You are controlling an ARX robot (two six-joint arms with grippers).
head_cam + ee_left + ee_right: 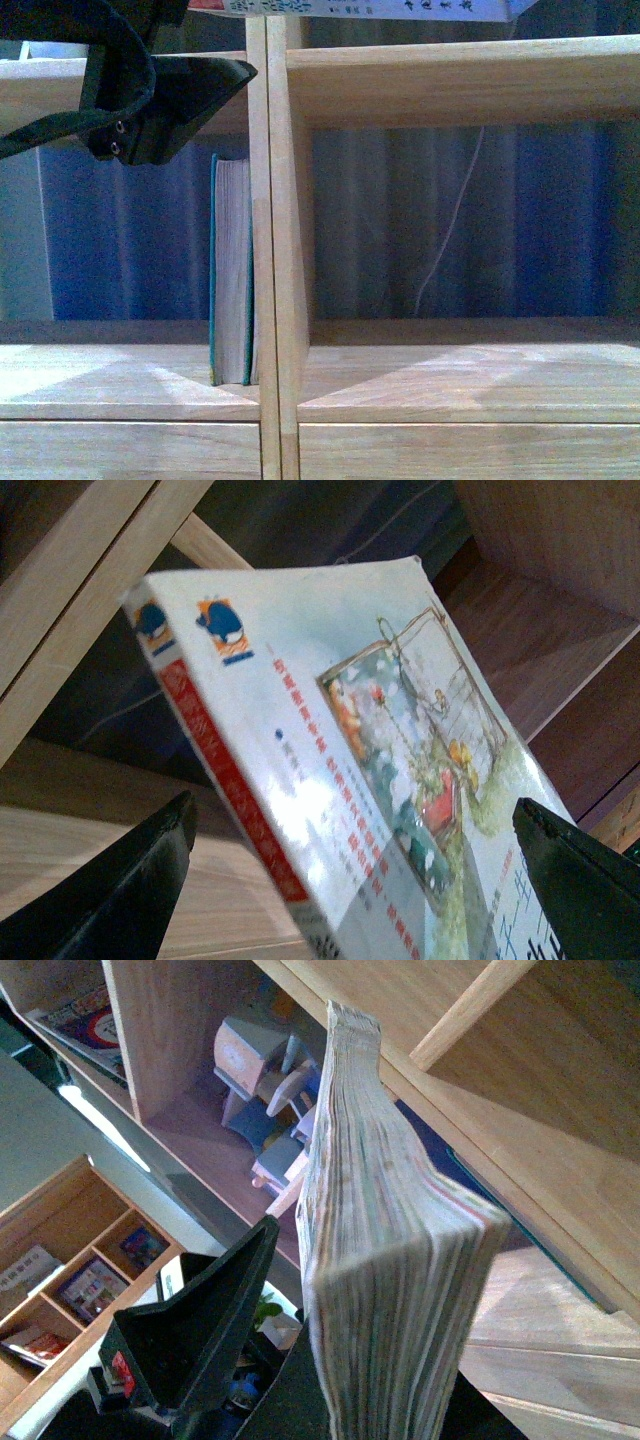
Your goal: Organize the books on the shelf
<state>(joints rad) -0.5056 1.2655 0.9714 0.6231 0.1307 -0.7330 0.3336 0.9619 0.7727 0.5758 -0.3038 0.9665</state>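
Observation:
The thick teal book point(232, 270) stands upright in the shelf's point(450, 80) left compartment, pressed against the central divider point(275, 250). The thin pale paperback point(370, 8) shows as a strip at the top of the front view, above the upper board. My right gripper point(370, 1290) is shut on it, page edges point(390, 1240) facing the camera, one black finger point(220, 1300) beside it. In the left wrist view the paperback's cartoon cover point(350, 740) and red-striped spine lie between the spread fingers point(120, 890) of my open left gripper point(352, 815), apart from both. That gripper point(150, 100) hangs at upper left.
A white cable point(450, 230) hangs behind the right compartment. Drawer fronts point(130, 450) run below the lower board. In the right wrist view a darker cabinet holds a wooden toy point(265, 1090) and magazines point(85, 1020); a small cubby rack point(90, 1280) stands beyond.

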